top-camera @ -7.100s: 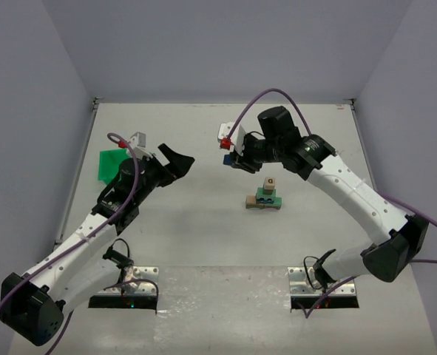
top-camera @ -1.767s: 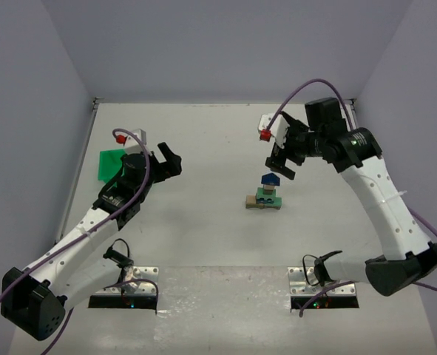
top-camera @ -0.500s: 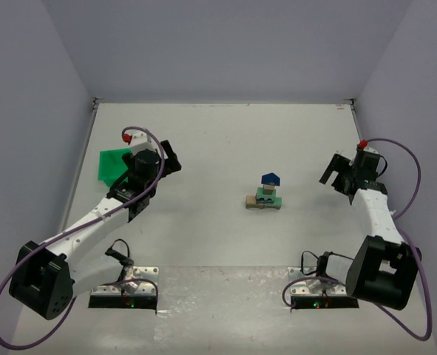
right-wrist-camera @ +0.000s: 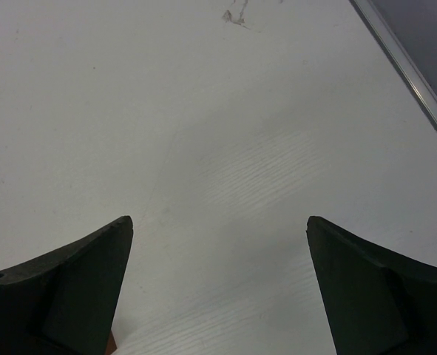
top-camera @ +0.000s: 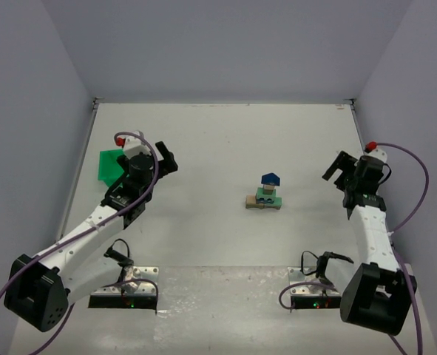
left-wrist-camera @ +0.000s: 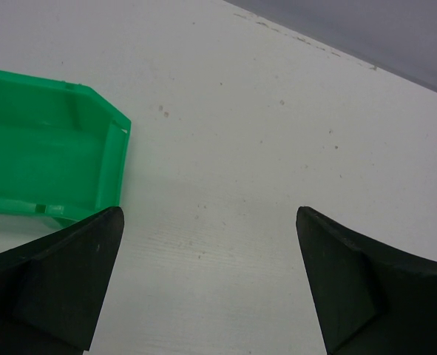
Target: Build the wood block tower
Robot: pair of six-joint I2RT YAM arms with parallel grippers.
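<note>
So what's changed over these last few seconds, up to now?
The right claw set the blue piece atop the wood block tower, let go, and withdrew to the table's right side, open and empty. The left claw pulled back slightly toward the green bin, open. The lower blocks and the bin stayed put.

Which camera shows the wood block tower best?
Top external: the whole wood block tower stands unobstructed, blue piece on top. Neither wrist view shows it; the left sees the green bin, the right only tabletop.
</note>
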